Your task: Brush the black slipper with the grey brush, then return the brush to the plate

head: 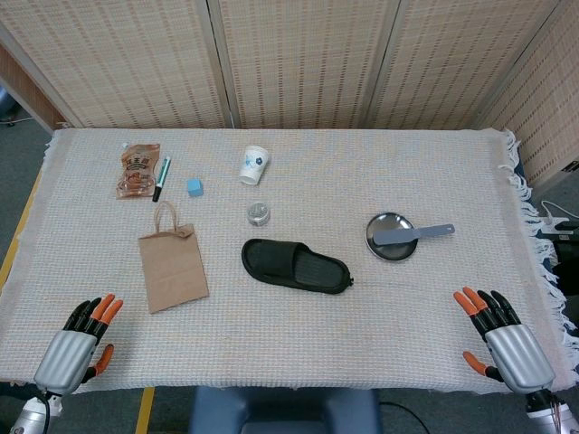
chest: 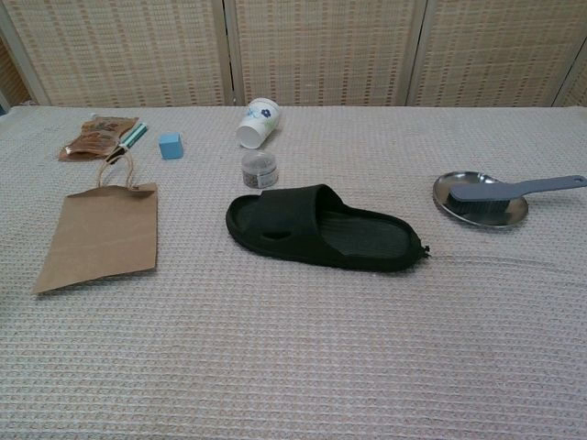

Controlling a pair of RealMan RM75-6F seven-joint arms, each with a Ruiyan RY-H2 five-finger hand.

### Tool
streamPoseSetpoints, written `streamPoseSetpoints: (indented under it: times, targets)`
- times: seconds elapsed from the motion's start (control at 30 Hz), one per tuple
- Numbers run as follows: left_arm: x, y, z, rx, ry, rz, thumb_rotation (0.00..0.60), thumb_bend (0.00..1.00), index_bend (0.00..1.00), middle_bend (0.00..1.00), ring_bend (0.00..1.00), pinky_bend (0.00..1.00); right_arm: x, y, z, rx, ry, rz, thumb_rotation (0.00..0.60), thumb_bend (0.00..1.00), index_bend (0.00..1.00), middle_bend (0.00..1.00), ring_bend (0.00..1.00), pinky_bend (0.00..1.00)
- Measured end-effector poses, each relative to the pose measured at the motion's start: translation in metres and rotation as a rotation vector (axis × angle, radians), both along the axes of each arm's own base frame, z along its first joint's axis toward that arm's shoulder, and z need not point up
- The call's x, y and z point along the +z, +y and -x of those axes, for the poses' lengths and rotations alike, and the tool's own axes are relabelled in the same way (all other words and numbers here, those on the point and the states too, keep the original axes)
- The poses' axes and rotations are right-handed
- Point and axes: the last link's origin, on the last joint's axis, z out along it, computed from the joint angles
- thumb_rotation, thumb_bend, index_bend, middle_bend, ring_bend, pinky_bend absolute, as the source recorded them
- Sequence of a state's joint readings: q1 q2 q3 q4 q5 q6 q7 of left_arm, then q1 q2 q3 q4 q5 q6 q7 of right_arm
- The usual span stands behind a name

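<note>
Both hands hover over the near table edge, left hand (head: 80,338) and right hand (head: 502,336), fingers apart, grasping nothing; wrists cut off by the frame, neither visible in chest view. Black slipper (head: 295,266) lies between them, further out. Paper bag (head: 172,263) sits just beyond my left hand. Plate (head: 378,248) lies beyond my right hand, grey brush (head: 412,235) on it, bristles hard to make out, handle overhanging outward. Small tin (head: 258,214), its contents unclear, stands behind the slipper.

The black slipper (chest: 321,227) looks matt and rubbery. The plate (chest: 449,188) is shiny metal, under a grey plastic brush (chest: 514,190). Coarse woven cloth (chest: 293,367) covers the table.
</note>
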State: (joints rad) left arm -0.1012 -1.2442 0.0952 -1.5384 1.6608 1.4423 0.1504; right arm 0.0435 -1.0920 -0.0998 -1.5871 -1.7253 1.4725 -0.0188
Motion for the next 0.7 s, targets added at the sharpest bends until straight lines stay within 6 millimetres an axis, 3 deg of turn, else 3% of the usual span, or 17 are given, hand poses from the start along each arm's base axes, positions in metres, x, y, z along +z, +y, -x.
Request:
streamPoseSetpoints:
  times: [0.2,0.33,0.53,0.7]
  targets:
    - [-0.004,0.003,-0.001,0.002,-0.001,0.018,0.600,0.51,0.00,0.00,0.00,0.08,-0.006,-0.003,0.001,-0.010,0.004,-0.028,0.600,0.15,0.00,0.00,0.00,0.00]
    - [-0.002,0.009,-0.005,-0.009,-0.025,0.013,0.600,0.51,0.00,0.00,0.00,0.08,-0.011,-0.016,0.001,-0.008,0.020,-0.042,0.600,0.15,0.00,0.00,0.00,0.00]
    - [-0.001,0.021,-0.003,-0.008,-0.006,0.008,0.600,0.51,0.00,0.00,0.00,0.08,-0.020,-0.056,-0.005,-0.012,0.082,-0.063,0.600,0.15,0.04,0.00,0.00,0.03]
    - [-0.001,0.028,0.004,0.023,0.010,0.002,0.600,0.51,0.00,0.00,0.00,0.08,-0.037,-0.104,-0.014,-0.034,0.111,-0.061,0.600,0.15,0.08,0.00,0.00,0.06]
